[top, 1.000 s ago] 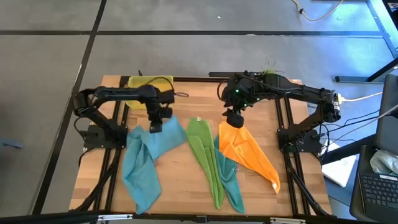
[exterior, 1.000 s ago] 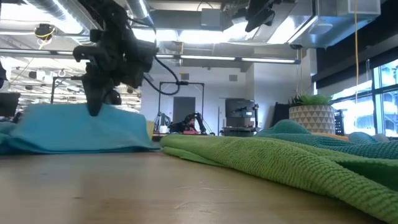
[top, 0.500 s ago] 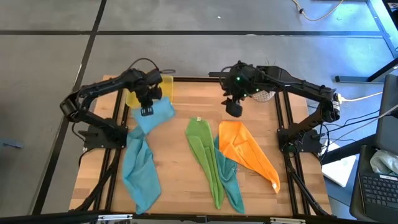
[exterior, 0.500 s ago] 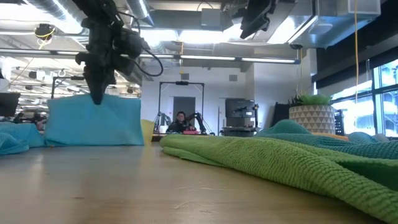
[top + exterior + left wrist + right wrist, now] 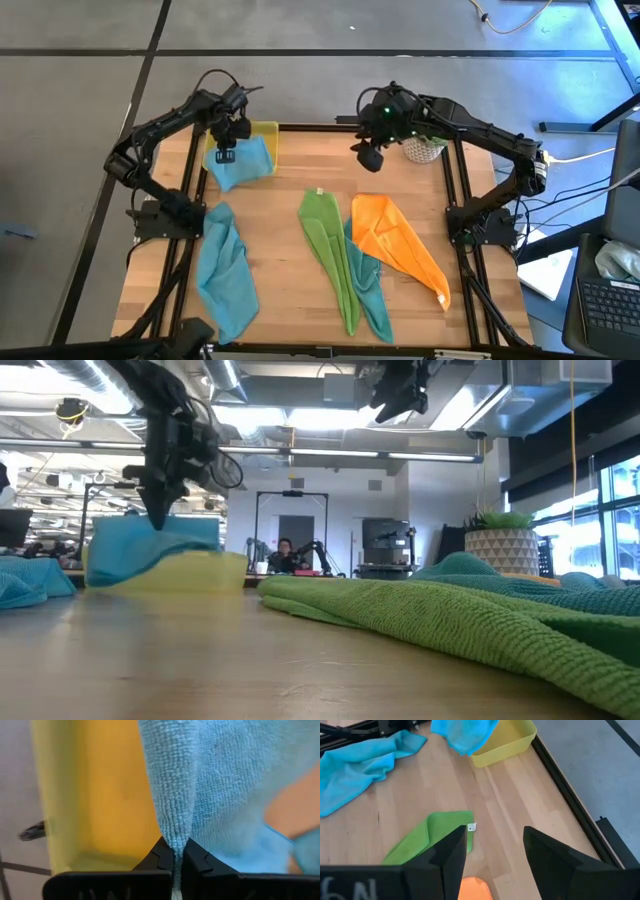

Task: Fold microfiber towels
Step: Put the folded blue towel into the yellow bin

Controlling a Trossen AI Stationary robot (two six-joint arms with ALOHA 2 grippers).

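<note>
Partly over yellow tray (image 5: pixel 268 133), light blue towel (image 5: pixel 243 165).

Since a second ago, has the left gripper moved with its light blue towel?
Yes. The left gripper, shut on the light blue towel, went from mid-table toward the far edge, over the yellow tray.

Wooden slatted table (image 5: pixel 290 200), black-framed. At eleven o'clock, a yellow-green tray (image 5: pixel 262 135). At eight, a crumpled light blue towel (image 5: pixel 225 270). Near centre toward six, a lime green towel (image 5: pixel 328 245) overlapping a teal towel (image 5: pixel 370 290). At four, an orange towel (image 5: pixel 398 245).
</note>
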